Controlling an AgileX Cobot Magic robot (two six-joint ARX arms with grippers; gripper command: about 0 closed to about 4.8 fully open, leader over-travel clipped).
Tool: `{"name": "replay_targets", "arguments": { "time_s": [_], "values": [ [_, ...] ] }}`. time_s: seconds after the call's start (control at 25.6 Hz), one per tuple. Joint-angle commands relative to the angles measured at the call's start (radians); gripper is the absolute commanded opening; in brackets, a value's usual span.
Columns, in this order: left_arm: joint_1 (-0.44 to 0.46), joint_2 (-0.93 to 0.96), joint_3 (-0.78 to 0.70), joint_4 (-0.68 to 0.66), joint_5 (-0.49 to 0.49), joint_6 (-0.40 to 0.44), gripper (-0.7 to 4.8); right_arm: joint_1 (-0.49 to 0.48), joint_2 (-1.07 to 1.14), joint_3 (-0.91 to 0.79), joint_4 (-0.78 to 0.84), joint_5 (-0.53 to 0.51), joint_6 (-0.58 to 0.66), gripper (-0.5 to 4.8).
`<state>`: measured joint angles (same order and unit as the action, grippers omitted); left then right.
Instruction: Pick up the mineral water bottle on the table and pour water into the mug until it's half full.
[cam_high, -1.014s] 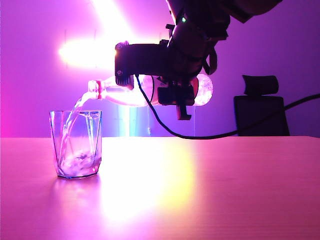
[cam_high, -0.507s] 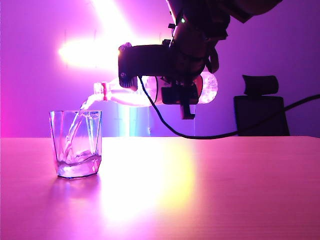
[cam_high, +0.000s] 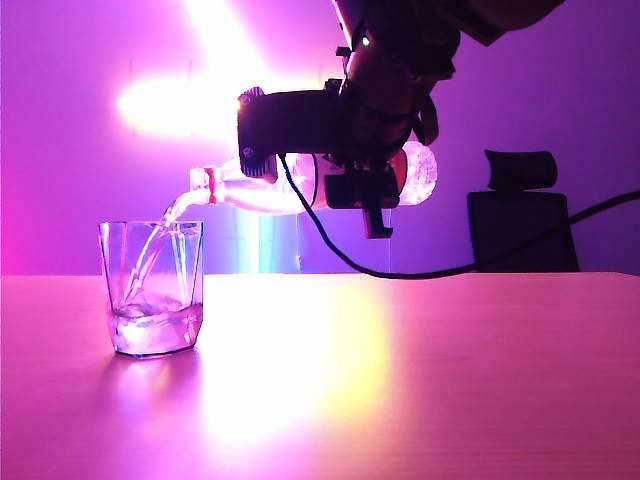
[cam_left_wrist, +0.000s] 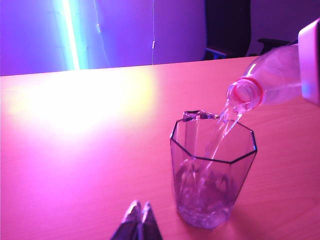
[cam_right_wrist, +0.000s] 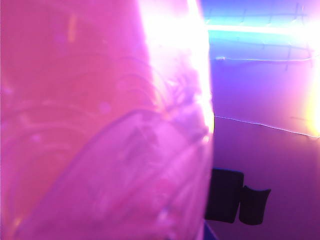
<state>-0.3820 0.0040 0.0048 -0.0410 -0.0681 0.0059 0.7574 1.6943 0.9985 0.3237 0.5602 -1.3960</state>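
The right gripper (cam_high: 365, 185) stayed clamped on the mineral water bottle (cam_high: 270, 190) — water in the mug (cam_high: 152, 288) had risen, seemingly under half; the left gripper (cam_left_wrist: 138, 220) sat closed nearby.

An office or lab room under coloured lighting is suggested. A bare wall (cam_high: 80, 60) washed in purple is seen behind a broad table (cam_high: 420, 380), with a bright strip light (cam_high: 225, 40) glaring at the upper left of the exterior view. A dark office chair (cam_high: 522, 215) is seen at the right, behind the table's far edge.
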Motion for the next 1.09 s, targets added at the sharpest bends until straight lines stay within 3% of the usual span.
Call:
{"name": "replay_targets", "arguments": {
  "time_s": [0.04, 0.55, 0.97, 1.09],
  "values": [
    [0.001, 0.002, 0.004, 0.013, 0.001, -0.003, -0.02, 0.001, -0.011, 0.01, 0.047, 0.006, 0.004, 2.2],
    [0.001, 0.002, 0.004, 0.013, 0.001, -0.003, -0.02, 0.002, -0.011, 0.01, 0.046, 0.005, 0.018, 2.19],
    [0.001, 0.002, 0.004, 0.013, 0.001, -0.003, -0.02, 0.024, -0.011, 0.01, 0.034, -0.003, 0.27, 2.2],
    [0.002, 0.002, 0.004, 0.013, 0.001, -0.003, -0.02, 0.032, -0.024, 0.01, -0.027, -0.057, 0.36, 2.2]
  ]
}}
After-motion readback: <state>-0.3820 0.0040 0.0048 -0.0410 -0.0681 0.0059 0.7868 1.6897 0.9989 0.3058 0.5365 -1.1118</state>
